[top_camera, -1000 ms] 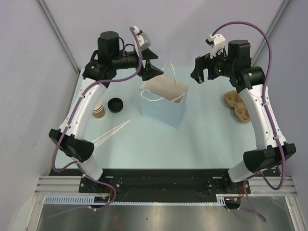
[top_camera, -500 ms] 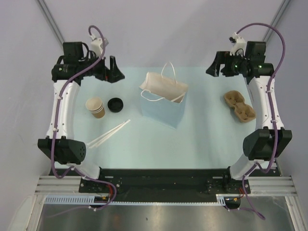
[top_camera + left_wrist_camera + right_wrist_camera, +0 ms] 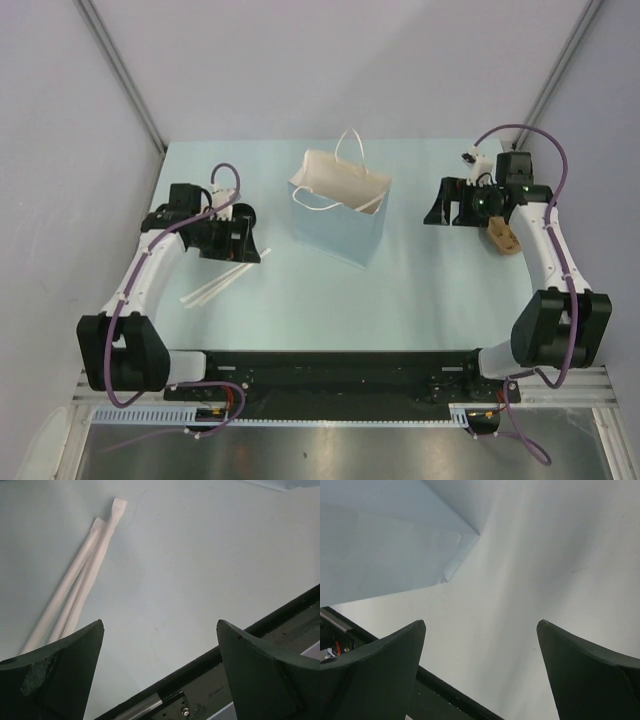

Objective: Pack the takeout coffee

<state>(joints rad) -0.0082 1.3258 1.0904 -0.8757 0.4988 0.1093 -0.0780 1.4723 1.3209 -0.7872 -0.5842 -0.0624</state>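
I see my left arm [image 3: 150, 265] and right arm [image 3: 548, 250]: white links, bulky black joints, looping purple cables [image 3: 520, 127], and dark, matte, wedge-shaped fingers [image 3: 60, 675].

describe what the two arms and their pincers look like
Both match: the left arm and right arm have white shells on the long links, bulky black joints, and a purple cable looping along each. The left pincer and right pincer each have two broad, dark, wedge-shaped fingers.
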